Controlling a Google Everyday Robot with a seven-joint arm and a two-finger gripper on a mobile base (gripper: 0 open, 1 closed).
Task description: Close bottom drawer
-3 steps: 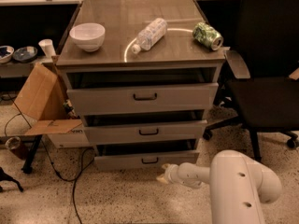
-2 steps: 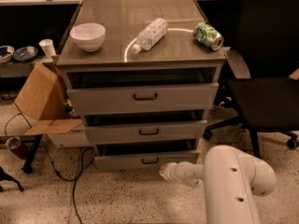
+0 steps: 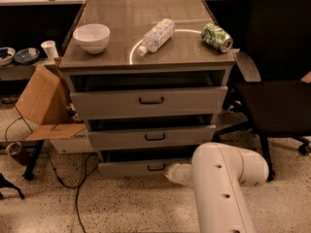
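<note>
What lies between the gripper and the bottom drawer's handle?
Nothing: in the camera view, only bare front panel of the bottom drawer separates its handle from the gripper just right.

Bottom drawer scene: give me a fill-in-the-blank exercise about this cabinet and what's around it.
1. The gripper sits low by the front of the bottom drawer, which is slightly ____.
2. Between the white bowl and the green can lies a plastic ____.
3. The cabinet has ____ drawers.
4. A black ____ stands beside the cabinet.
Missing words: open; bottle; three; chair.
</note>
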